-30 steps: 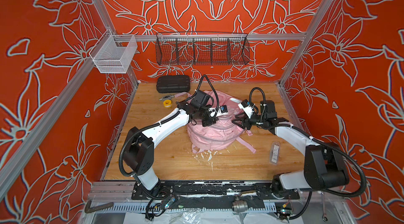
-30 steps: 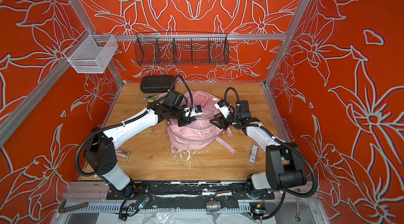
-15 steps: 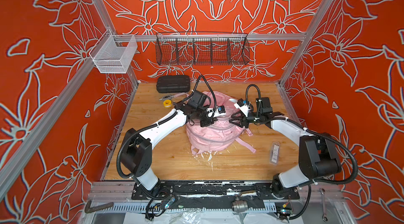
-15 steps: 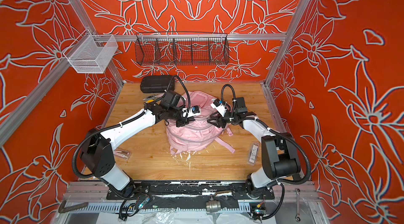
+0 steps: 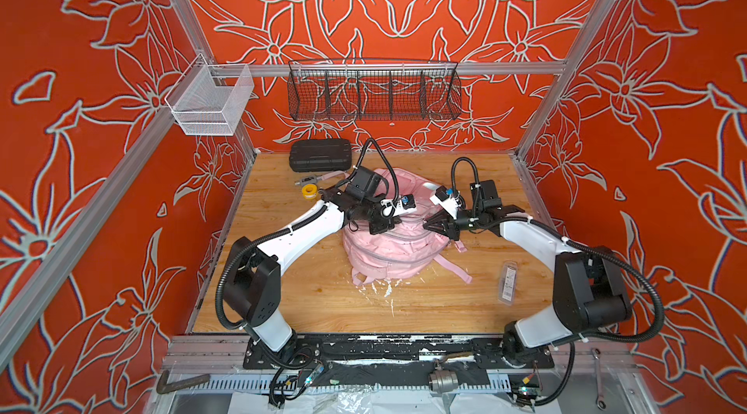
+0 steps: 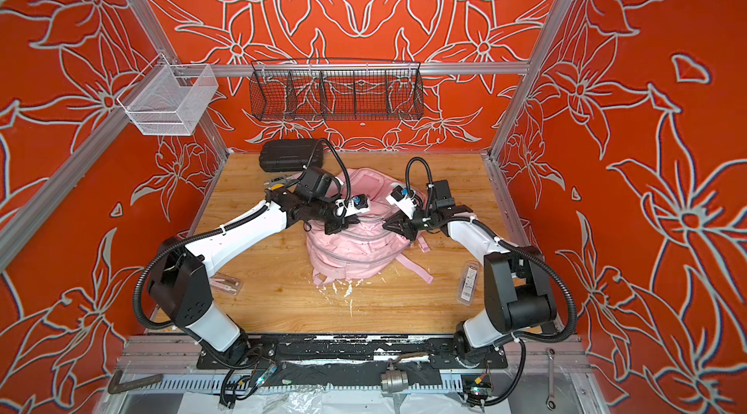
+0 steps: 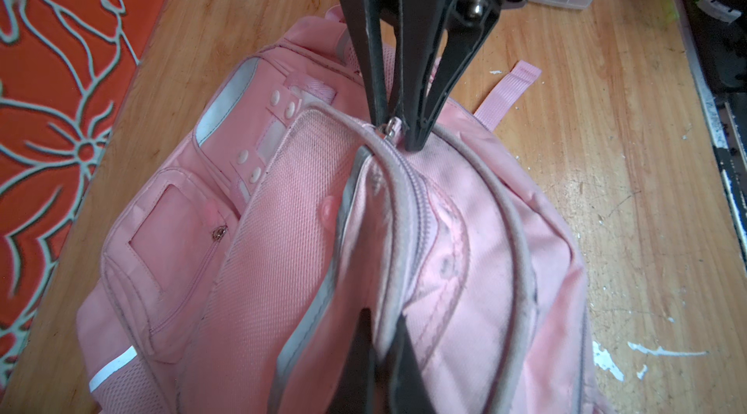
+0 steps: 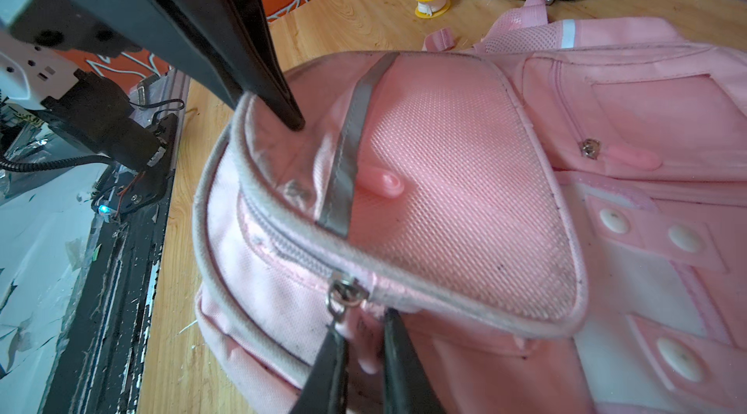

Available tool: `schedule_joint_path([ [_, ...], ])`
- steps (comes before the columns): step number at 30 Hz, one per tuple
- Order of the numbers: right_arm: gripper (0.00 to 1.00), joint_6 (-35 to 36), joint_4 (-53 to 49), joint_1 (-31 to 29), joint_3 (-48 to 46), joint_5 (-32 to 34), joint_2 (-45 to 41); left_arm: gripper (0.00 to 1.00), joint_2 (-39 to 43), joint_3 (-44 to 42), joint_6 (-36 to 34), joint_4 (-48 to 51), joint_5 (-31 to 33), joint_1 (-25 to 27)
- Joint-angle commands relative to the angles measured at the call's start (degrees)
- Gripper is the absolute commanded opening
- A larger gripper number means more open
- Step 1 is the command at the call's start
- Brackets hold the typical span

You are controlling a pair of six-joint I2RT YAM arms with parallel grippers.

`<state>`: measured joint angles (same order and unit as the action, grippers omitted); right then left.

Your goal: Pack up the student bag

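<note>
The student bag (image 5: 388, 254) (image 6: 351, 250), a pale-pink backpack, lies bunched in the middle of the wooden table. My left gripper (image 5: 386, 225) (image 7: 382, 319) is shut on the bag's grey-trimmed zipper rim (image 7: 408, 197), on the bag's left. My right gripper (image 5: 429, 226) (image 8: 364, 321) comes in from the right. Its jaws stand narrow, with the pink zipper pull (image 8: 368, 355) between them, just under the metal slider (image 8: 343, 294). In the left wrist view the right gripper (image 7: 398, 131) meets that slider (image 7: 391, 129). The left gripper (image 8: 293, 123) shows in the right wrist view, pressed on the rim.
A black ribbed case (image 5: 319, 155) lies at the back, with a yellow tape roll (image 5: 309, 191) and a small grey tool (image 5: 311, 180) near it. Clear packets lie at the right (image 5: 508, 282) and left (image 6: 226, 284). A black wire basket (image 5: 374, 94) and white mesh basket (image 5: 210, 104) hang above.
My right gripper has moved in along the bag's top and narrowed its jaws round the zipper pull. The left gripper keeps its hold on the rim.
</note>
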<state>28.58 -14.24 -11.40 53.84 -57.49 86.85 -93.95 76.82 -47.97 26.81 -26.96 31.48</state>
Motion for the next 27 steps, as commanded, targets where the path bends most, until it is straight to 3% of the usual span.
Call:
schedule_joint_path([
  [1, 0.14, -1.37, 2.94, -0.86, -0.65, -2.26, -1.46, 0.0, 2.33, 3.43, 0.44, -5.27, -4.11, -0.26],
  [4, 0.08, -4.14, 3.63, -0.77, 0.08, -1.06, -1.98, 0.0, 1.94, 4.17, 2.18, -4.03, -3.79, -0.14],
  [8, 0.0, -7.45, 2.86, -0.56, 0.56, 4.42, -3.79, 0.0, 1.28, 5.29, 9.96, -1.98, 0.07, 1.89],
  [13, 0.0, -8.07, -1.46, -0.14, 0.81, 13.67, -7.05, 0.0, -0.01, 6.11, 19.27, -1.35, 6.42, 7.49],
  [21, 0.0, -11.77, 0.54, -0.22, -7.07, 12.12, -16.75, 0.0, -5.96, 13.86, 34.39, 0.29, 11.09, 11.56],
  [26, 0.0, -14.11, 2.54, -0.2, -10.67, 12.67, -20.72, 0.0, -7.32, 15.07, 36.64, 0.89, 10.41, 11.56],
  [27, 0.0, -14.53, 2.34, -0.12, -10.78, 13.73, -20.91, 0.09, -7.26, 15.13, 35.95, 1.75, 10.42, 11.52],
])
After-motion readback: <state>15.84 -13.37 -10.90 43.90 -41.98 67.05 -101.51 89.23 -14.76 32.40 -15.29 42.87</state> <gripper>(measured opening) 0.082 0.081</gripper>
